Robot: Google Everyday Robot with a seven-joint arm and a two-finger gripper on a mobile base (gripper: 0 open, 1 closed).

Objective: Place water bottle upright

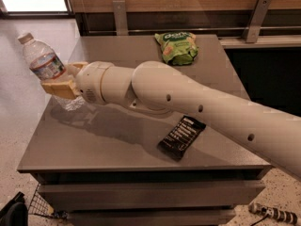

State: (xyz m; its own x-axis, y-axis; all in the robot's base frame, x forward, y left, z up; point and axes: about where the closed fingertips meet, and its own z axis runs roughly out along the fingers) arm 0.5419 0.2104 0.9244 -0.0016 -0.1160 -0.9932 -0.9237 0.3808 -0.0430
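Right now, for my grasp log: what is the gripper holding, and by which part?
The gripper holds the water bottle by its lower body, just below the label band; the bottle is tilted at the table edge.

We see the tan gripper (66,79) at the left edge of the grey table (94,147), holding the clear, white-capped water bottle (43,61).

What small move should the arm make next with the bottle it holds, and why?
Probably tip the water bottle straight and lower it slightly onto the table. The gripper, at the table's left edge, has its jaws shut on the bottle's middle; the bottle leans toward the upper left, its base close to the surface.
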